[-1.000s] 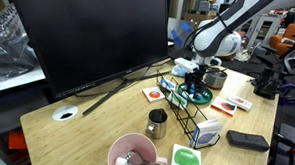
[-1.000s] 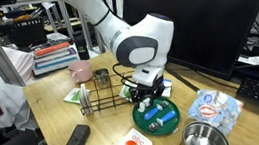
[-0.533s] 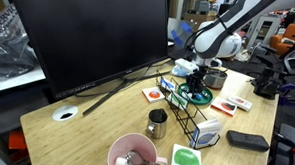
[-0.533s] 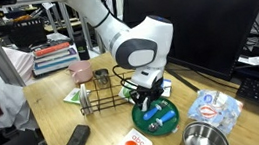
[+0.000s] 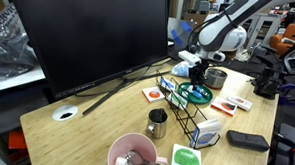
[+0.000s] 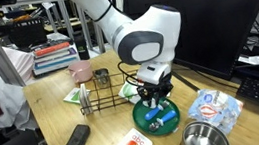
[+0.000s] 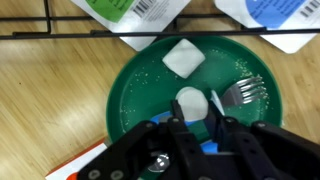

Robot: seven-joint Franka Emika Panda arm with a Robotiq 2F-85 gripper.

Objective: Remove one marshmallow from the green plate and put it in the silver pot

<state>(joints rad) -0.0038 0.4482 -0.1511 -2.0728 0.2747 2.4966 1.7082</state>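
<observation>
The green plate (image 7: 140, 100) fills the wrist view. On it lie a square white marshmallow (image 7: 184, 58), a silver fork (image 7: 240, 93) and a blue object (image 7: 205, 147). My gripper (image 7: 197, 112) hangs over the plate, shut on a second, rounder marshmallow (image 7: 190, 100) pinched between its two black fingers. In both exterior views the gripper (image 6: 152, 92) (image 5: 196, 75) stands just above the plate (image 6: 172, 118) (image 5: 199, 95). The silver pot (image 6: 204, 138) (image 5: 216, 77) stands next to the plate, apart from the gripper.
A black wire rack (image 6: 102, 96) (image 5: 191, 116) borders the plate. A steel jug (image 5: 158, 121) and a pink mug (image 5: 132, 152) stand beyond it. A black case (image 6: 73, 143), printed packets (image 6: 215, 107) and a large monitor (image 5: 89, 35) surround the work area.
The jaws have closed on the rounder marshmallow, and the gripper has risen a little above the plate.
</observation>
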